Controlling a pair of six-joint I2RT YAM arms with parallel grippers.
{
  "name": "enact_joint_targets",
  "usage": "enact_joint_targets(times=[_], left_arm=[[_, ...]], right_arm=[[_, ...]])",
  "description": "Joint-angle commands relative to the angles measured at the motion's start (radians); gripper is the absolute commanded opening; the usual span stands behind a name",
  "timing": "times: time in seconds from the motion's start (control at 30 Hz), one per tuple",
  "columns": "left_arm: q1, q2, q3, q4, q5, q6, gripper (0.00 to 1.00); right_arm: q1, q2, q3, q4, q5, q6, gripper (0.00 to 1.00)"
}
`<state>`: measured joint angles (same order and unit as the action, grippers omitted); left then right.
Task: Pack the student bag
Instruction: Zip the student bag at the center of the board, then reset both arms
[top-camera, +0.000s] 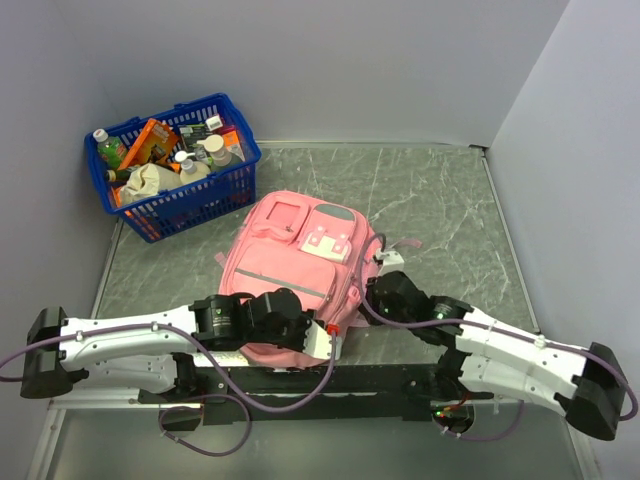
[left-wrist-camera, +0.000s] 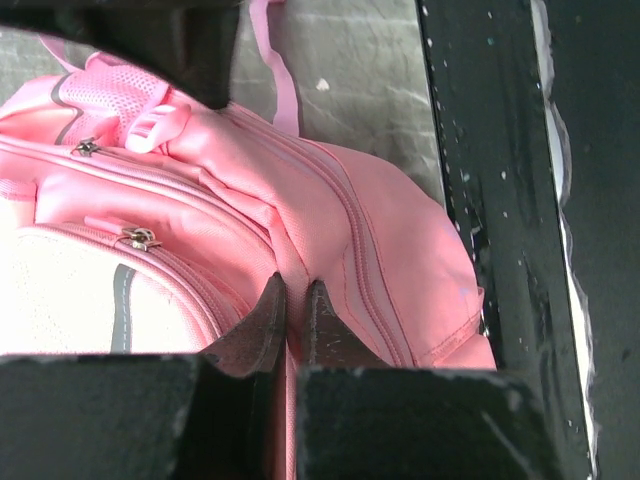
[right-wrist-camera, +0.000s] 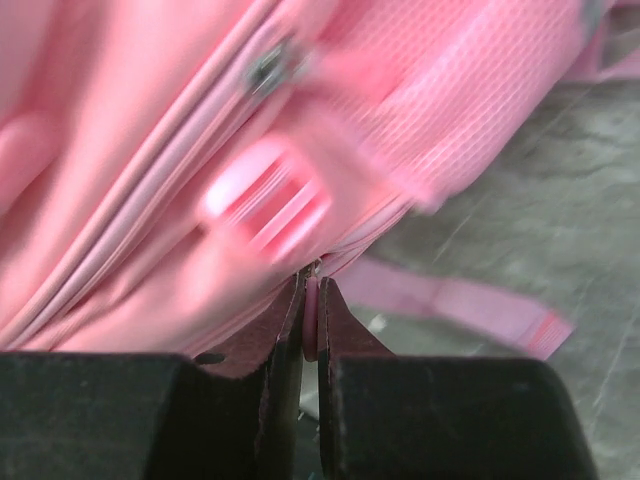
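The student bag (top-camera: 290, 265) is a large pink backpack lying flat at the table's near middle, front pockets up. My left gripper (top-camera: 337, 345) sits at its near right corner. In the left wrist view the left gripper (left-wrist-camera: 295, 292) is shut on a pinched fold of the student bag (left-wrist-camera: 330, 200) beside a zip seam. My right gripper (top-camera: 373, 291) is at the bag's right side. In the right wrist view, which is blurred, the right gripper (right-wrist-camera: 311, 292) is shut on a thin pink edge (right-wrist-camera: 311, 312) of the student bag (right-wrist-camera: 150, 150).
A blue plastic basket (top-camera: 190, 205) holding several bottles and packets stands at the back left, close to the wall. The arms' black mounting rail (top-camera: 380, 380) runs along the near edge, just in front of the bag's corner. A loose pink strap (right-wrist-camera: 470, 305) lies on the grey table.
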<state>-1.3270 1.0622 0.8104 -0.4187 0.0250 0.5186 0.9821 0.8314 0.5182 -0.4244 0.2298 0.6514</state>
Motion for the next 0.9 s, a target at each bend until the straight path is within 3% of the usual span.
enact_joint_targets(times=[0.0, 0.13, 0.17, 0.27, 0.3, 0.43, 0.63, 0.7, 0.87], left_arm=[[-0.001, -0.024, 0.068, -0.039, 0.041, 0.060, 0.01], [-0.001, -0.013, 0.053, 0.041, -0.043, 0.054, 0.01], [-0.001, -0.001, 0.049, 0.076, -0.083, 0.051, 0.13], [0.020, 0.070, 0.110, 0.169, -0.143, 0.051, 0.84], [0.038, 0.100, 0.151, 0.158, -0.136, 0.037, 0.95], [0.161, 0.293, 0.492, 0.054, -0.034, 0.000, 0.96], [0.267, 0.430, 0.862, -0.171, 0.019, -0.028, 0.97], [0.299, 0.440, 0.930, -0.239, 0.020, -0.029, 0.96], [0.432, 0.375, 0.986, -0.353, -0.013, 0.027, 0.97]], right_arm=[[-0.129, 0.090, 0.034, 0.131, -0.036, -0.094, 0.00], [-0.161, 0.130, 0.069, 0.153, -0.061, -0.110, 0.00], [-0.161, 0.132, 0.075, 0.148, -0.067, -0.111, 0.00], [-0.163, 0.104, 0.085, 0.141, -0.075, -0.110, 0.01], [-0.163, 0.100, 0.088, 0.136, -0.073, -0.110, 0.05], [-0.252, 0.113, 0.143, 0.087, -0.089, -0.122, 0.07], [-0.537, 0.264, 0.250, 0.113, -0.210, -0.160, 0.10], [-0.591, 0.351, 0.328, 0.113, -0.262, -0.188, 0.32], [-0.596, 0.436, 0.436, 0.062, -0.277, -0.193, 0.72]])
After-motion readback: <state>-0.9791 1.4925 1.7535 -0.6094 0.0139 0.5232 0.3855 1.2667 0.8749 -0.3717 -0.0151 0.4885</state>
